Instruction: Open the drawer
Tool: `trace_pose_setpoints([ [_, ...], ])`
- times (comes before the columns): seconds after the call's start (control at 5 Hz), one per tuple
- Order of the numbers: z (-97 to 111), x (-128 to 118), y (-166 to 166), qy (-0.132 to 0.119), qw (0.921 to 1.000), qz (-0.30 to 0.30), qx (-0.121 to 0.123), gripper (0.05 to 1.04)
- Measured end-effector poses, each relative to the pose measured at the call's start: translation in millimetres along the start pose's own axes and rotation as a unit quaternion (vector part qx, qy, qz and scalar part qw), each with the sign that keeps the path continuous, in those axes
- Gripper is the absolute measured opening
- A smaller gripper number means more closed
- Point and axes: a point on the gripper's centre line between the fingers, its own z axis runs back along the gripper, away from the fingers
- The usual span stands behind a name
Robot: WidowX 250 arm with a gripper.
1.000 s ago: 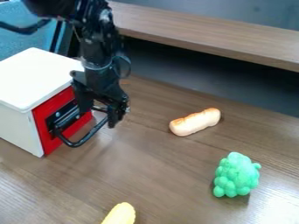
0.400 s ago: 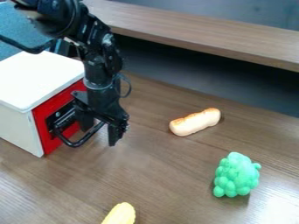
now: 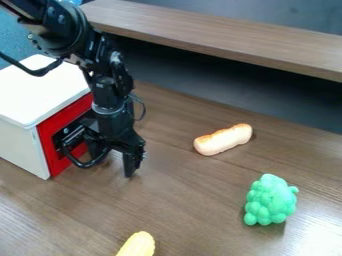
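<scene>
I hold my fingers point(image 3: 130, 165) apart, low over the bench point(image 3: 200, 200), by the black handle point(image 3: 83, 164), seemingly so its curve can lie between them. The red drawer point(image 3: 70, 115) looks shut in the white box point(image 3: 40, 97) at the view's left; I judge that hooking behind the handle and pulling outward would open it.

Robot lab: arm point(image 3: 107, 87), toy bread point(image 3: 224, 140)

Yellow item point(image 3: 137, 245) cut by bottom edge; handle point(image 3: 79, 164) partly behind hand point(image 3: 113, 164).
</scene>
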Motion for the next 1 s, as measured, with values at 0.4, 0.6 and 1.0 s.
trace_pose_setpoints([
  [0.4,-4.0,1.1,-28.4,0.001,0.9988,-0.032,-0.037,0.999],
  [0.6,-2.9,2.2,-44.6,0.000,0.9976,-0.055,-0.043,0.999],
  [1.0,-0.6,1.5,-81.2,-0.001,0.9937,-0.087,-0.070,1.001],
])
